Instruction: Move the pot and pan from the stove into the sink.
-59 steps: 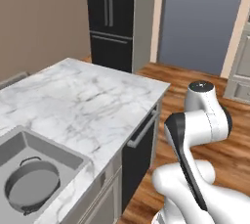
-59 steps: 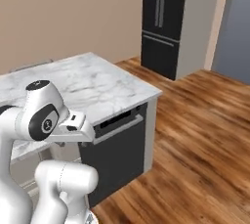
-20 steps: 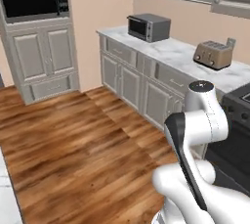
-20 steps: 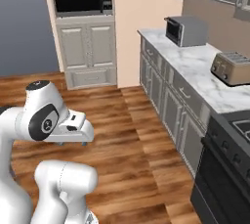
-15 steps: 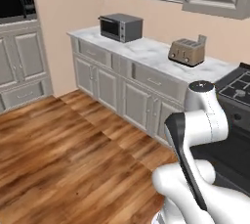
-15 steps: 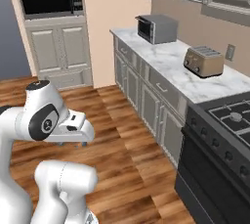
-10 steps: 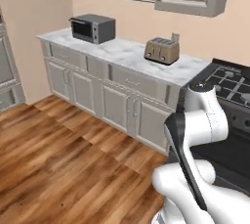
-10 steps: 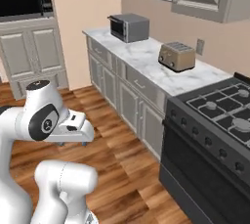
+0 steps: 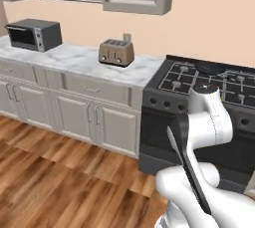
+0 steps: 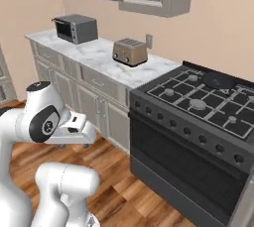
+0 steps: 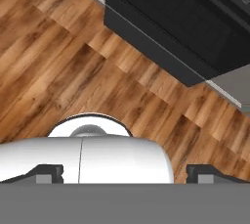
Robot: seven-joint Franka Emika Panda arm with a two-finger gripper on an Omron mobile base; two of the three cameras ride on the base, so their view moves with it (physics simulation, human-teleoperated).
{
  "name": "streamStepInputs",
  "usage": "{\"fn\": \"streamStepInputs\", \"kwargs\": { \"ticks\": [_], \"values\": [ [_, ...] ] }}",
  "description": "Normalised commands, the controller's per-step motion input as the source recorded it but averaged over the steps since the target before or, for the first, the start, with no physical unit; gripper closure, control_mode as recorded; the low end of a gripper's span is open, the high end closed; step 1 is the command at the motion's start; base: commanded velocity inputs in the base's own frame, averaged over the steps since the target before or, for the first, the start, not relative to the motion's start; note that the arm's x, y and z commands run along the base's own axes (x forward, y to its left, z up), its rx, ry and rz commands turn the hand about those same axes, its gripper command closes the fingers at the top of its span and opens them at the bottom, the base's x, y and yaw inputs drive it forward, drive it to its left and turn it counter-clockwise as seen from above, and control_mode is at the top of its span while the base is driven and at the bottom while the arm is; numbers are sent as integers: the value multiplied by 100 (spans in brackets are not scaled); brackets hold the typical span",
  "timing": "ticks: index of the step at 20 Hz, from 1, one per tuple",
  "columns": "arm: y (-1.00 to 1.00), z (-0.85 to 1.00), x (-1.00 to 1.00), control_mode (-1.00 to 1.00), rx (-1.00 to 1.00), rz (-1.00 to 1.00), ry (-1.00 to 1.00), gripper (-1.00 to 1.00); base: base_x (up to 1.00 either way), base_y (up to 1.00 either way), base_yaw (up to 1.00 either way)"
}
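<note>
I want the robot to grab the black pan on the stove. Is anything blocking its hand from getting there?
Nothing visible sits in the way. The pan lies at the back of the stove, with only bare grates around it. The open gripper hangs low, aimed at the wood floor before the oven door, far from the pan.

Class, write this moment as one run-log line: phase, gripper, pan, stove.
phase: facing stove | gripper: open, empty, over wood floor | pan: on stove's back burner | toaster: on counter
</note>
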Motion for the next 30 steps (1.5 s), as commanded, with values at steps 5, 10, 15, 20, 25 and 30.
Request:
{"fn": "streamStepInputs", "kwargs": {
  "ticks": [5,10,15,20,25,30],
  "values": [
    [0,0,0,100,0,0,0,-100,5,0,-47],
    [0,0,0,100,0,0,0,-100,5,0,-46],
    [0,0,0,100,0,0,0,-100,4,-2,-44],
    [0,0,0,100,0,0,0,-100,0,-6,-42],
    [0,0,0,100,0,0,0,-100,-6,-17,-24],
    [0,0,0,100,0,0,0,-100,-1,8,0]
  ]
}}
